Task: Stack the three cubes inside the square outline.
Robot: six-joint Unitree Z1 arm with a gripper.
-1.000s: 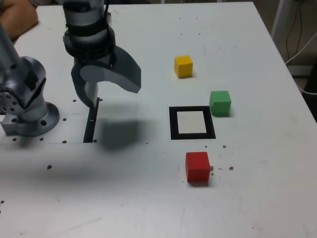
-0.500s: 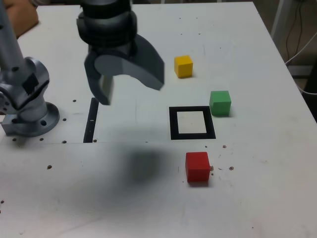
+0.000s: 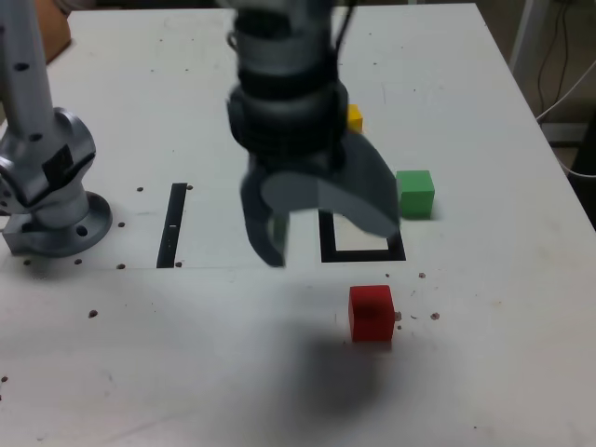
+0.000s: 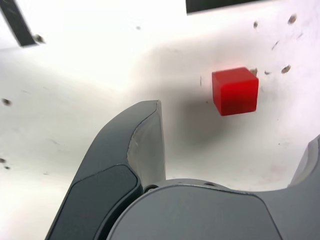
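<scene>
My gripper hangs open and empty above the table, in front of the square outline, covering only its upper part in the exterior view. The red cube lies on the table just in front of the outline, near the gripper's right finger and apart from it. In the wrist view the red cube sits beyond the open gripper, with a strip of the outline past it. The green cube stands right of the outline. Only a corner of the yellow cube shows behind the arm.
A thin black strip lies on the white table at the exterior view's left, beside the arm's grey base. Small dark specks dot the surface. Cables hang past the table's right edge.
The arm has swung from the exterior view's left, near the black strip, rightward and nearer the front, now covering part of the outline and most of the yellow cube. The jaws stayed open. The cubes have not moved.
</scene>
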